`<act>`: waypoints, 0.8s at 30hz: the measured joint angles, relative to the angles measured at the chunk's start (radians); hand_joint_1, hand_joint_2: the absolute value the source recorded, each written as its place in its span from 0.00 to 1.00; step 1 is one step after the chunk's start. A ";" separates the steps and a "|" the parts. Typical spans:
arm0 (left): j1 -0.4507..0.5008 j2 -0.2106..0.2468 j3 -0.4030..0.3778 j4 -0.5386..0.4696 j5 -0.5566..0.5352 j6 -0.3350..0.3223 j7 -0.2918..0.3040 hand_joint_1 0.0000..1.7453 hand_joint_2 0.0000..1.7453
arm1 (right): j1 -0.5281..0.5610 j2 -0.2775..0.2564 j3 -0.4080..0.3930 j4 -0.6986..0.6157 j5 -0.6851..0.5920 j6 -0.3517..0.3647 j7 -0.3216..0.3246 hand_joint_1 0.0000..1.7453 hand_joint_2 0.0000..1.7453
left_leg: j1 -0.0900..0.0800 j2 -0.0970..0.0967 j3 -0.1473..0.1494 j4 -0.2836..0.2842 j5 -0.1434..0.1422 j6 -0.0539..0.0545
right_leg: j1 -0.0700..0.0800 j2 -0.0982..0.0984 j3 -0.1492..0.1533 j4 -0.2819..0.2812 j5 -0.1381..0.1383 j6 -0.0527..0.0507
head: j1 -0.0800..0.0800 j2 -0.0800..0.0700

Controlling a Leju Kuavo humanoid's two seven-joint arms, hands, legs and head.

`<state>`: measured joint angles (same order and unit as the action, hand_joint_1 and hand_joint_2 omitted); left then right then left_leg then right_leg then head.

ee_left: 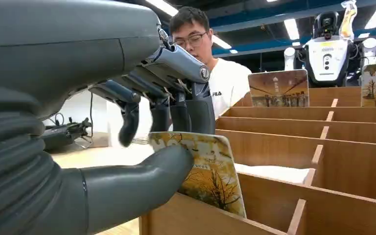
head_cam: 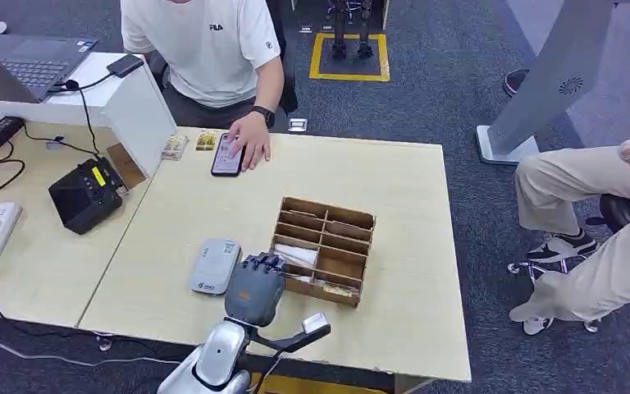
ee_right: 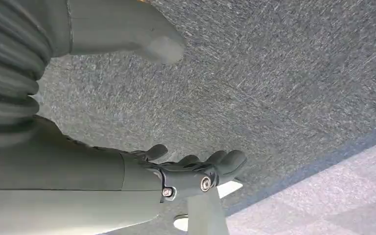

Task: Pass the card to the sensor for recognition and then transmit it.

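Wooden organiser (head_cam: 344,264): left robot hand (head_cam: 256,287) pinching card (ee_left: 210,169) in its slot; right robot hand (ee_right: 176,171) hangs empty; sensor (head_cam: 216,265) pass pending.

- Head view looks steeply down from high onto the table (head_cam: 394,246), with the box (head_cam: 322,249) mid-frame.
- Left wrist view sits close and low behind the left hand (ee_left: 142,103), facing across the same box (ee_left: 323,161).
- Right wrist view looks close down at the carpet (ee_right: 274,73).
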<state>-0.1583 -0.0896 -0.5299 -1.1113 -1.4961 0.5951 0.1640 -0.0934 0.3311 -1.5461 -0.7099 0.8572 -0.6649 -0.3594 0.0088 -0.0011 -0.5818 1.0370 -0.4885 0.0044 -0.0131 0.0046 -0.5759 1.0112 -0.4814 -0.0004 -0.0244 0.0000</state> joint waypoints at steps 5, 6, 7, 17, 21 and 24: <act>-0.001 -0.001 0.000 0.002 0.000 -0.006 -0.003 1.00 1.00 | 0.000 0.000 0.000 0.003 0.002 0.000 -0.003 0.00 1.00 | 0.000 0.000 0.000 0.000 0.000 0.000 | 0.000 0.000 0.000 0.000 0.000 0.000 | 0.000 0.000; -0.002 -0.001 0.000 0.005 0.000 -0.007 -0.003 1.00 1.00 | 0.000 0.000 0.000 0.004 0.001 0.000 -0.005 0.00 1.00 | 0.000 0.000 0.000 0.000 0.000 0.000 | 0.000 0.000 0.000 0.000 0.000 0.000 | 0.000 0.000; -0.002 -0.002 0.000 0.006 0.000 -0.008 -0.003 1.00 1.00 | 0.000 0.000 0.000 0.005 0.001 0.000 -0.005 0.00 1.00 | 0.000 0.000 0.000 0.000 0.000 0.000 | 0.000 0.000 0.000 0.000 0.000 0.000 | 0.000 0.000; 0.001 -0.006 0.004 0.009 0.013 0.030 -0.041 1.00 1.00 | 0.000 0.000 0.000 0.010 0.002 0.000 -0.011 0.00 1.00 | 0.000 0.000 0.000 0.000 0.000 0.000 | 0.000 0.000 0.000 0.000 0.000 0.000 | 0.000 0.000; 0.018 -0.011 0.019 -0.018 0.130 0.088 -0.121 1.00 1.00 | 0.000 0.000 0.000 0.010 0.002 0.000 -0.008 0.00 1.00 | 0.000 0.000 0.000 0.000 0.000 0.000 | 0.000 0.000 0.000 0.000 0.000 0.000 | 0.000 0.000; 0.038 -0.027 0.054 -0.089 0.229 0.094 -0.209 1.00 1.00 | 0.000 0.000 0.000 0.010 0.003 0.000 -0.003 0.00 1.00 | 0.000 0.000 0.000 0.000 0.000 0.000 | 0.000 0.000 0.000 0.000 0.000 0.000 | 0.000 0.000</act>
<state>-0.1200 -0.1164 -0.4760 -1.2002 -1.2668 0.6890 -0.0448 -0.0934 0.3311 -1.5461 -0.6996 0.8598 -0.6649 -0.3628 0.0088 -0.0012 -0.5821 1.0370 -0.4885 0.0045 -0.0131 0.0042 -0.5758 1.0112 -0.4815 -0.0004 -0.0248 0.0000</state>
